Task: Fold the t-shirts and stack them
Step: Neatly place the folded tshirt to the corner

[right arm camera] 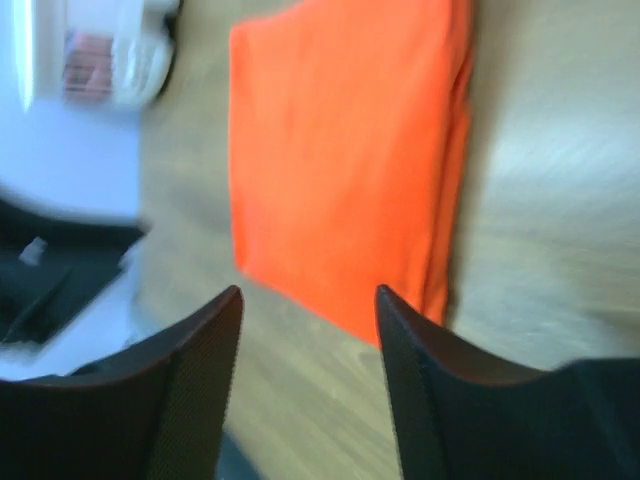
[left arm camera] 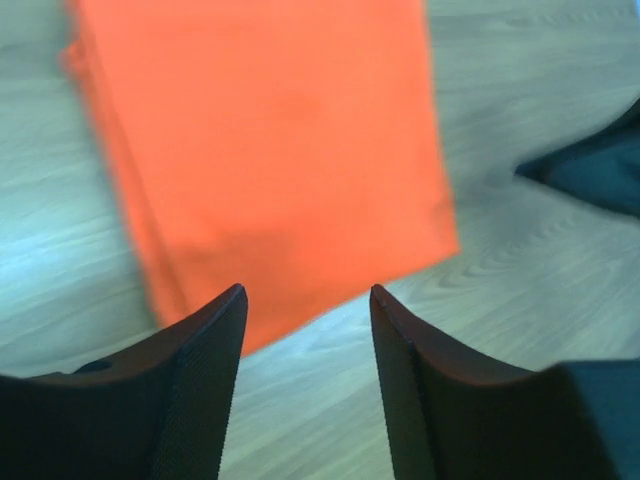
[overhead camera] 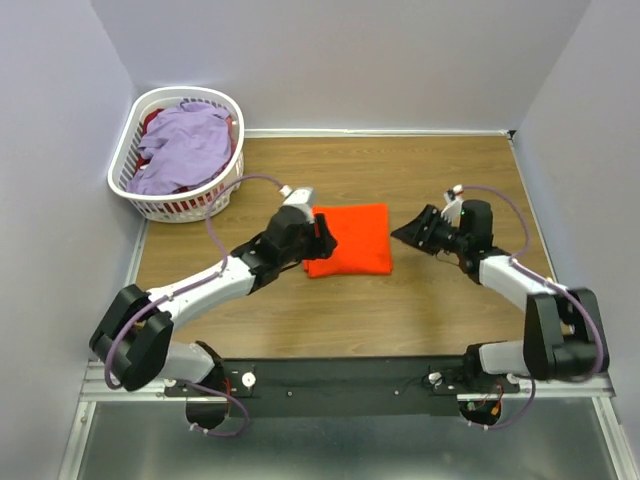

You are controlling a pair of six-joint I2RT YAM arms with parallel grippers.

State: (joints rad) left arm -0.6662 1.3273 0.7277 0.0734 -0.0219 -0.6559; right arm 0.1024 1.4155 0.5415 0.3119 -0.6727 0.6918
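Running wood-grain table, pale walls enclosing it. Folded orange t-shirt is lying mid-table. Left gripper is sitting at its left edge and right gripper near its right edge, both with jaws apart, holding nothing. Lavender t-shirt is filling the white basket in the far-left corner.

Bright, even top view, soft shadows; heavy motion blur in 2 wrist views

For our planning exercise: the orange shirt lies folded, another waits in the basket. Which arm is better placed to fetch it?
Probably left: the left pincer, open, is on the basket side of the orange shirt, nearer the lavender shirt; the right pincer lies beyond.
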